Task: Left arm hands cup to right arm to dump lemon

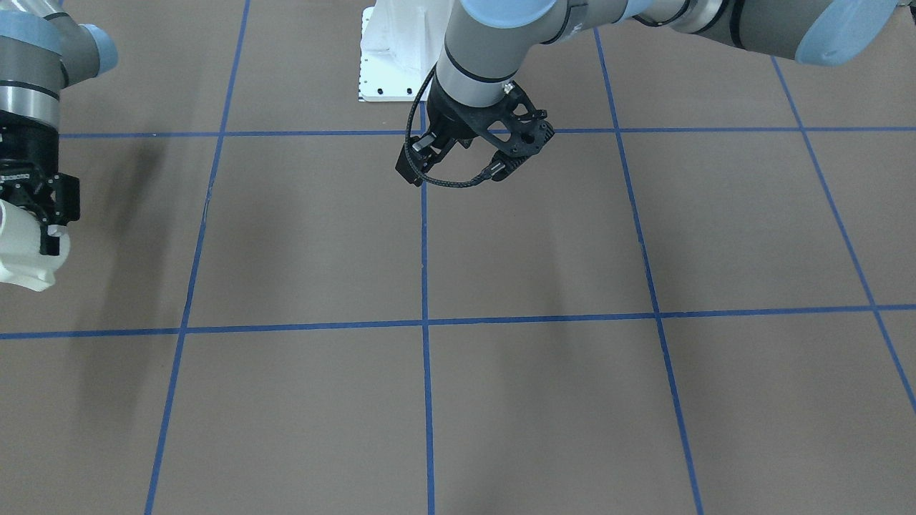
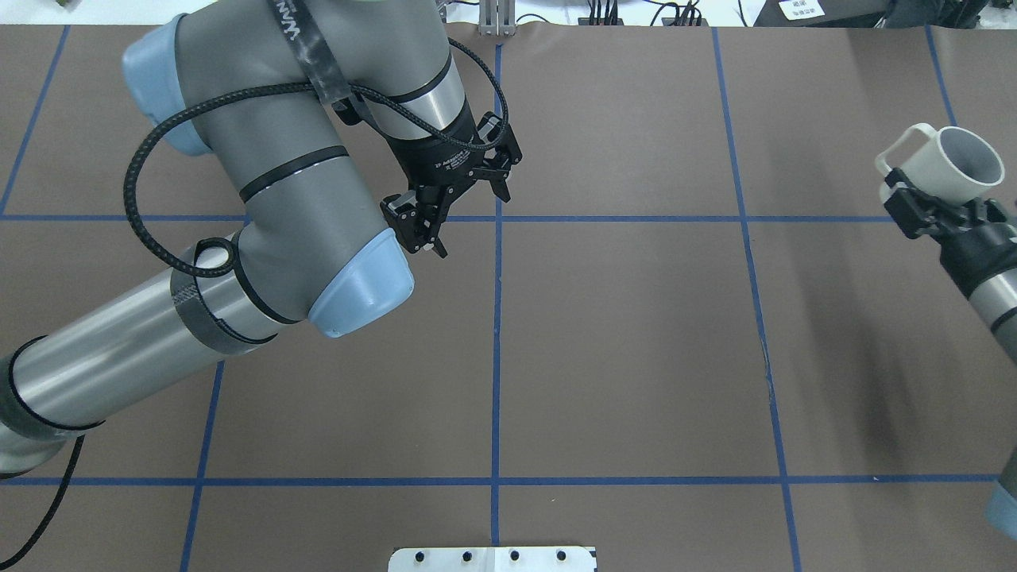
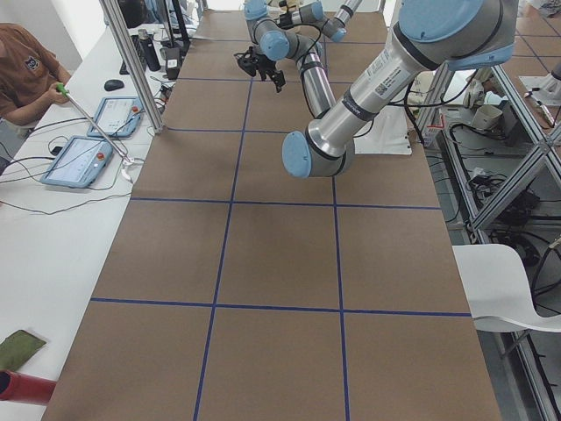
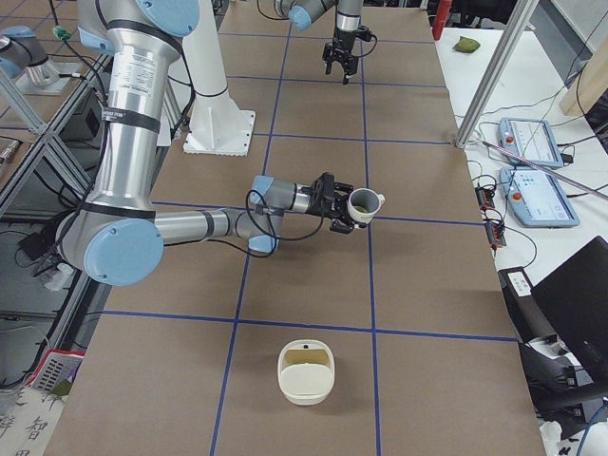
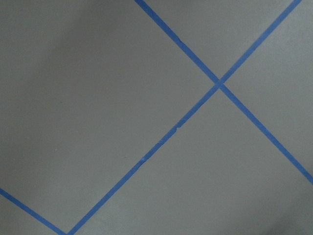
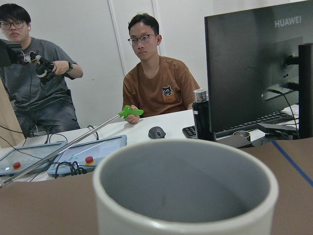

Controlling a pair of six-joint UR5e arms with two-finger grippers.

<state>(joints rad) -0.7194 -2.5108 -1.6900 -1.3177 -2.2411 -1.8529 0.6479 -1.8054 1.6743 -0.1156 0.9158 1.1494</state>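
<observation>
Cup is hanging roughly upright above the counter, with the right fingers clamping around its white body near the base and its handle sticking out clear of them. Its mouth is pointing upward. The right wrist view is looking over the rim into the grey inside, with two operators and a dark monitor showing beyond.

The right arm is reaching out low and nearly level over the robot's right end of the counter.

The left fingers are standing apart and empty, hovering over a blue tape line near the counter's middle, well apart from the cup. The left arm is bending down to them from the robot's left.

A white bowl is sitting on the counter, nearer the right-end camera than the cup and well apart from it. What is lying in it cannot be told.
</observation>
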